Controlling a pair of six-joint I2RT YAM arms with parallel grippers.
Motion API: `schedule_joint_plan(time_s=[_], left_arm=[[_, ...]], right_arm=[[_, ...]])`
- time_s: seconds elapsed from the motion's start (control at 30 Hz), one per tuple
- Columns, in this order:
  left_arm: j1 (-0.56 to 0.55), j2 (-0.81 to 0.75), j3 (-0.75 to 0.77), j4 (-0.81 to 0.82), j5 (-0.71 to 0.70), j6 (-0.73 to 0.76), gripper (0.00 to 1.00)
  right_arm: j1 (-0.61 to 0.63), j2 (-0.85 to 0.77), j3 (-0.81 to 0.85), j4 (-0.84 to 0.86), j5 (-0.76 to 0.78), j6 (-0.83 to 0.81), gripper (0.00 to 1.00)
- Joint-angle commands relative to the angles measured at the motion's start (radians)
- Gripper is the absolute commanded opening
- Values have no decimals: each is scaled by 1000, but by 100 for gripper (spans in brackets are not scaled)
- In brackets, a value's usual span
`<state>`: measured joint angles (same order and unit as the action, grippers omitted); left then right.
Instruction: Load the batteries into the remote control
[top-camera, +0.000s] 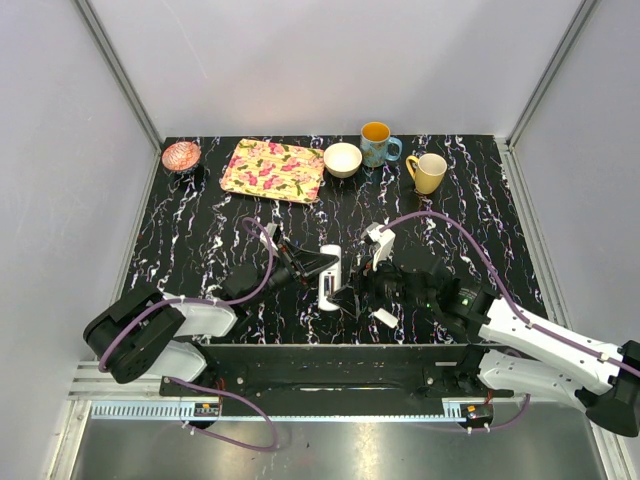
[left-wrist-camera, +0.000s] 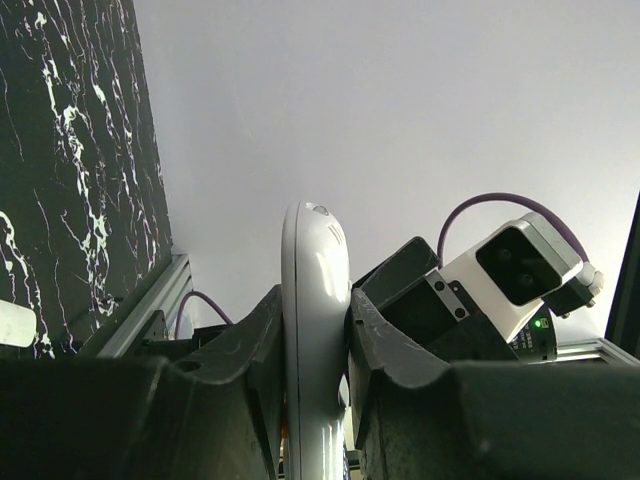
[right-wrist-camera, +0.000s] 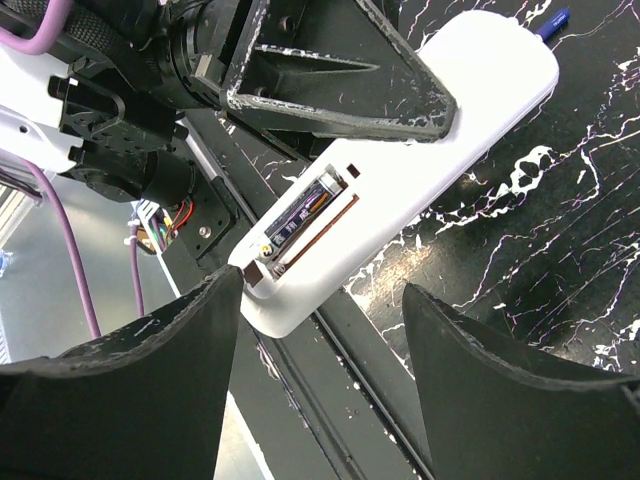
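Up front: left claw (left-wrist-camera: 315, 298), black fingers filling the bottom of the left wrist view
Around: loose white cover piece (top-camera: 385, 318) on the black marbled table (top-camera: 200, 230), just lower right of both claws
Back row: pink dish (top-camera: 181, 156), floral tray (top-camera: 272, 170), white bowl (top-camera: 342, 159), blue mug (top-camera: 377, 145) and yellow mug (top-camera: 428, 173), top of the overhead view, well apart from the arms
Left claw grip: squeezed narrow on the remote control (top-camera: 329, 277), centre of the overhead view
Right claw (right-wrist-camera: 322, 295): spread wide, tips flanking the remote's near end, holding nothing; contact, can't tell
Battery bay: open, one battery (right-wrist-camera: 300, 212) seated
Cups: blue mug orange inside; the rest too small to tell
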<state>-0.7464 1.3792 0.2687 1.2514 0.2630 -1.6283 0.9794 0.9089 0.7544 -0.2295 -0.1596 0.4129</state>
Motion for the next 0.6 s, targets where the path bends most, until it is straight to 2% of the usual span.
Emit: schedule_joint_plan(time_s=[0.0,0.57], left_arm=[[2,-3,37,413,19,-16,0],[4,-19,38,413,24,-10,0]], right_arm=[[-4,-1,-1,61,15,3,74],[-4,39,-9,81,38,33,72]])
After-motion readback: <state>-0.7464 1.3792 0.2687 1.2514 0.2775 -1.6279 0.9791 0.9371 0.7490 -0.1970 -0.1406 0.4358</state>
